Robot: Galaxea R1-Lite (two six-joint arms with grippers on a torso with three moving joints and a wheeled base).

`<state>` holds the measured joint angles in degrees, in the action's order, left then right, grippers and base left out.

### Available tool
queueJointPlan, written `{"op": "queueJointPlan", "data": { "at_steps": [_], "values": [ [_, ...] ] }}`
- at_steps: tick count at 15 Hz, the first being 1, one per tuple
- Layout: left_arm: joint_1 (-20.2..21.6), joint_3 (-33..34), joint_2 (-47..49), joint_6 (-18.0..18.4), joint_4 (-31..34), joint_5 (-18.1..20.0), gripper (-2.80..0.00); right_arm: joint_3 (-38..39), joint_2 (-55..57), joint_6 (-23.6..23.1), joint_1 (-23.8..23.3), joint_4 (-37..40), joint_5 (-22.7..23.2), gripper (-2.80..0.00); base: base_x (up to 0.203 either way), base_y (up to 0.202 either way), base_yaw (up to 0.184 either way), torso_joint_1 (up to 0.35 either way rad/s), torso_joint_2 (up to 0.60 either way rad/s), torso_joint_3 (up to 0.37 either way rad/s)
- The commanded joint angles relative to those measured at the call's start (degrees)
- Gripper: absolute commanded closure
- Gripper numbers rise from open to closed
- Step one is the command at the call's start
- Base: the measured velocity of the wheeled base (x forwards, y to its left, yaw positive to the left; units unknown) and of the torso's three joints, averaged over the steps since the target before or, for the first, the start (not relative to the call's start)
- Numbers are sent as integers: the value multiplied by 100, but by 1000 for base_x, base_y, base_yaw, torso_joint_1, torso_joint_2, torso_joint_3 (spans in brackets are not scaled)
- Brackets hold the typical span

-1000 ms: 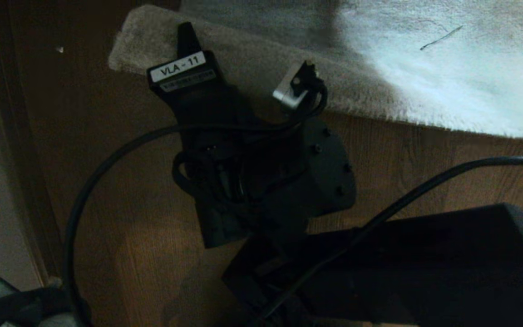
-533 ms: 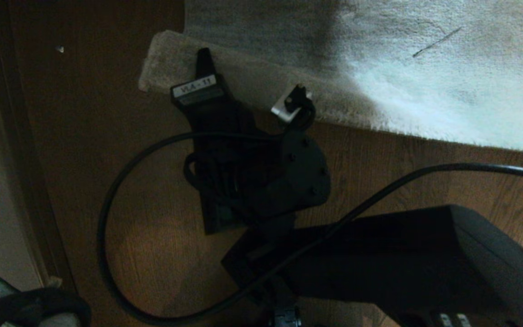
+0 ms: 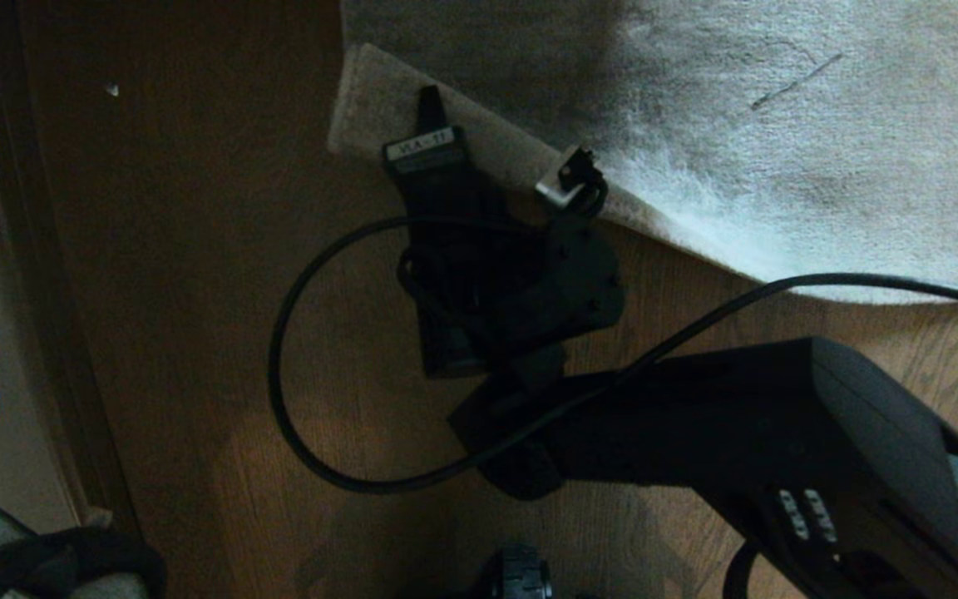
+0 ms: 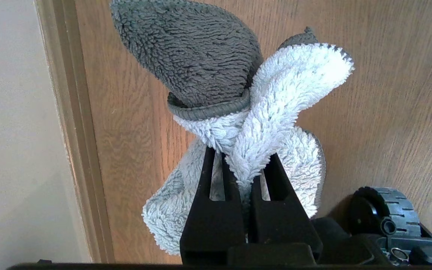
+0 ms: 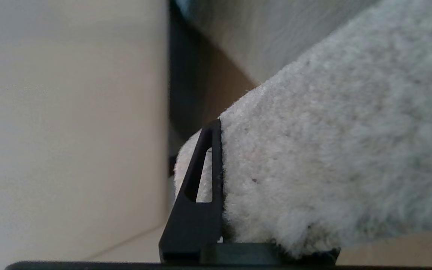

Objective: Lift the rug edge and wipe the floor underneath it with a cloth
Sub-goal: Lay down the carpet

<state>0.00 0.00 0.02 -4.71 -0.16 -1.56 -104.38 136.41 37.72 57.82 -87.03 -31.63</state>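
Near the upper middle of the head view, the pale grey-beige plush rug edge (image 3: pixel 379 108) is pinched and raised off the brown wood-grain plank floor (image 3: pixel 213 333) by the right gripper (image 3: pixel 433 112), its fingers clamped on the pile (one black finger (image 5: pixel 201 180) shows against it). That raised border runs diagonally, its square corner pointing toward the wall side. The right arm reaches forward from lower right. At lower left, the left gripper (image 4: pixel 244 176) is closed on the white and grey-green cloth (image 4: pixel 238 93).
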Motion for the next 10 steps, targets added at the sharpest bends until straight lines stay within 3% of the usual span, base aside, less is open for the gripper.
{"op": "queueJointPlan", "data": {
  "at_steps": [1,7,8,10],
  "values": [
    [0,0,-2,-4,-2,-2,0,-4,-36,33,-120,-288,-52,0,0,0,0,0,0,0],
    [0,0,-2,-4,-2,-2,0,17,-100,122,-184,-288,-80,0,0,0,0,0,0,0],
    [0,0,-2,-4,-2,-2,0,40,-130,122,-184,-288,-80,-280,0,0,0,0,0,0],
    [0,0,-2,-4,-2,-2,0,51,-132,122,-184,-288,-71,-280,0,0,0,0,0,0]
  ]
}}
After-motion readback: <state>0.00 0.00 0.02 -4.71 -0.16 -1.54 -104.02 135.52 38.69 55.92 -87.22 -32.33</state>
